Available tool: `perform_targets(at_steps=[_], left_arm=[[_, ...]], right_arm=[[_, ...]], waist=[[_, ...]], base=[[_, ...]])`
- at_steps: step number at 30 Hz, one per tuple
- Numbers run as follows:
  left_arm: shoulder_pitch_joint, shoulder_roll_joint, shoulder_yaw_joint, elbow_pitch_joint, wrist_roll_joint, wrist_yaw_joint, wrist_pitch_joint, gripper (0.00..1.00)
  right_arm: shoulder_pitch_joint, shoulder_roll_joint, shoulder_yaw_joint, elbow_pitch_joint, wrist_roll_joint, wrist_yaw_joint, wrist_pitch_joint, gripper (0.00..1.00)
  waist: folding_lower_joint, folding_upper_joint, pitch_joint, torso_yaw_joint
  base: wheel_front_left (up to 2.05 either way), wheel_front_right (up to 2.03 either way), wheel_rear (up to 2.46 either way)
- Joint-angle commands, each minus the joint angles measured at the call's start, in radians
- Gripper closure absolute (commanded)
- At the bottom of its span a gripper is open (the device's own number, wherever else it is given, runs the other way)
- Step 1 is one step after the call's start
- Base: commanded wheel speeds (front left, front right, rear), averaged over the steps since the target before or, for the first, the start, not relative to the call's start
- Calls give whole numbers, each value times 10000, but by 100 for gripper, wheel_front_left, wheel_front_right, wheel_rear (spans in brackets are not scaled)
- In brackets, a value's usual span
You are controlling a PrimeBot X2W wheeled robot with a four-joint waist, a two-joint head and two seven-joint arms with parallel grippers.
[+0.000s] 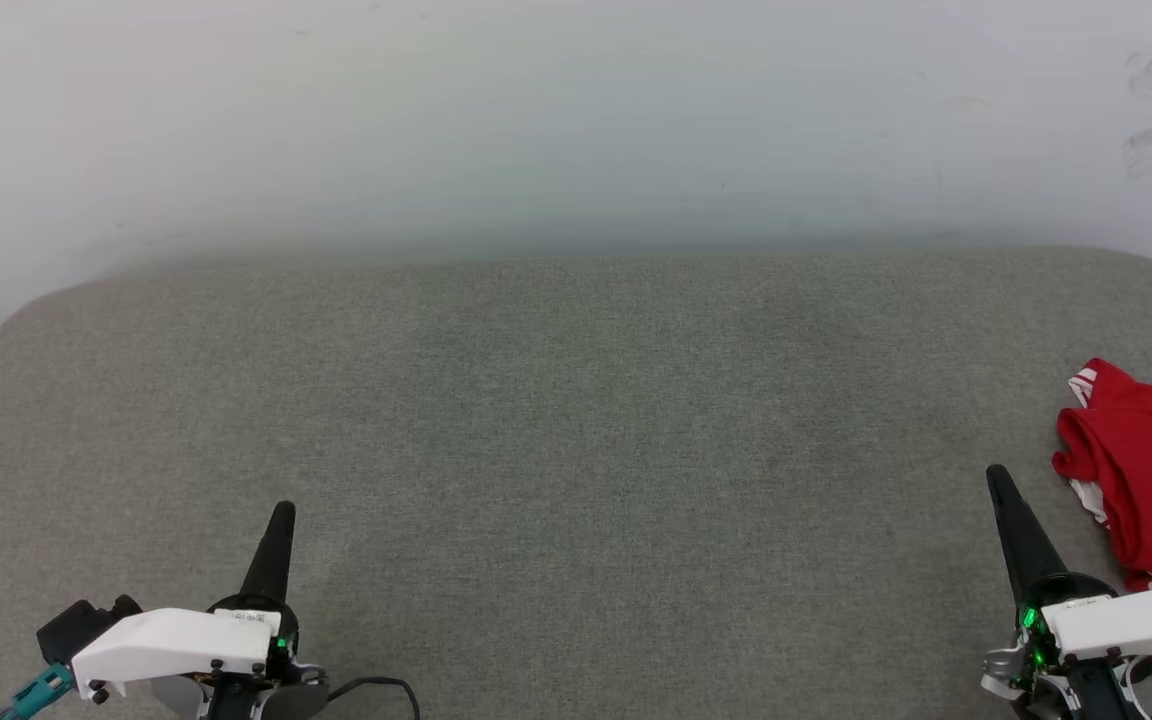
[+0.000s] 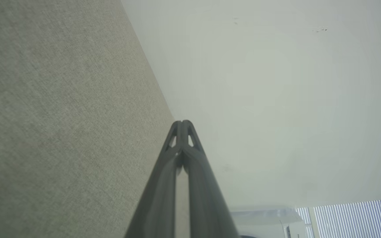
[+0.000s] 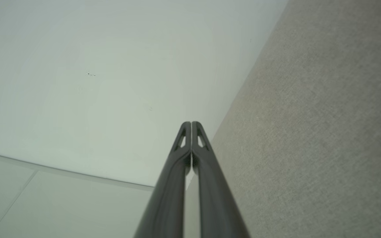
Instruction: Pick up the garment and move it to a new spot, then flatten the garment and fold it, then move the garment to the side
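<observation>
Against one pale wall [image 1: 576,120], one grey fabric bench [image 1: 576,450] spans the head view. At its right edge lies one crumpled red garment [image 1: 1151,470], striped trim showing, partly cut off by the frame. Near the front edge, the left gripper [image 1: 282,512] and the right gripper [image 1: 997,480] are both pressed closed on nothing, the right just beside the garment.

from head, down onto grey cushion [image 1: 576,430] and white wall [image 1: 576,120]; from both wrists, low across same cushion toward wall.
</observation>
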Motion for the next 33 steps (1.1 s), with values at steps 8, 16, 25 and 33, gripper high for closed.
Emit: perform_targets(at_steps=[8,16,25,33], left_arm=[[-322,-131,229,59,-875,-223,265,100],[-365,-202,333,110,-1334,-316,415,100],[-482,-315,476,182,-2001,-456,607,100],[-516,-382,577,221,-2399,-526,717,100]], right_arm=[[-369,-18,-98,233,1083,-2,97,100],[-470,-1,-138,386,1644,-2,169,100],[-629,28,-199,601,2448,-3,247,100],[-677,44,-243,744,2930,-3,282,100]], waist=[[-1,0,50,30],[-1,0,82,48],[-1,0,132,77],[-1,0,164,95]], base=[[0,0,0],[0,0,0],[0,0,0],[0,0,0]])
